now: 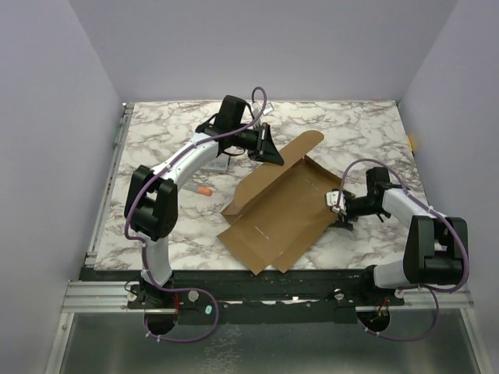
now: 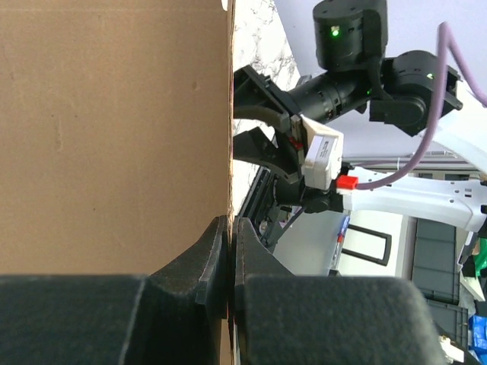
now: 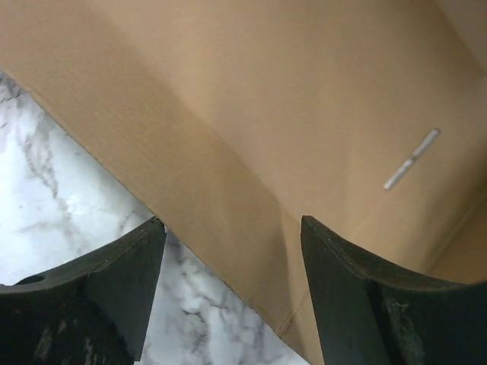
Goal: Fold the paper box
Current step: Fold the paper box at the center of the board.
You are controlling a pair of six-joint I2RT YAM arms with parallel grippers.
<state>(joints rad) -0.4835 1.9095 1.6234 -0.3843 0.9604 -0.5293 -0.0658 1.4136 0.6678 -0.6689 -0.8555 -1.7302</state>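
The paper box (image 1: 281,206) is a brown cardboard sheet lying partly folded in the middle of the marble table (image 1: 156,140), its far flap raised. My left gripper (image 1: 274,153) is at that far flap. In the left wrist view the left gripper (image 2: 230,228) is shut on the cardboard's thin edge, and the paper box (image 2: 114,129) fills the left half. My right gripper (image 1: 337,204) is at the sheet's right edge. In the right wrist view the right gripper (image 3: 232,228) is open, its two fingers standing either side of the paper box (image 3: 266,99) edge without pinching it.
A small orange-tipped object (image 1: 204,190) lies on the table left of the sheet, under the left arm. A yellow bit (image 1: 411,142) sits at the table's right edge. Lilac walls close in the back and sides. The right arm (image 2: 327,152) shows beyond the cardboard.
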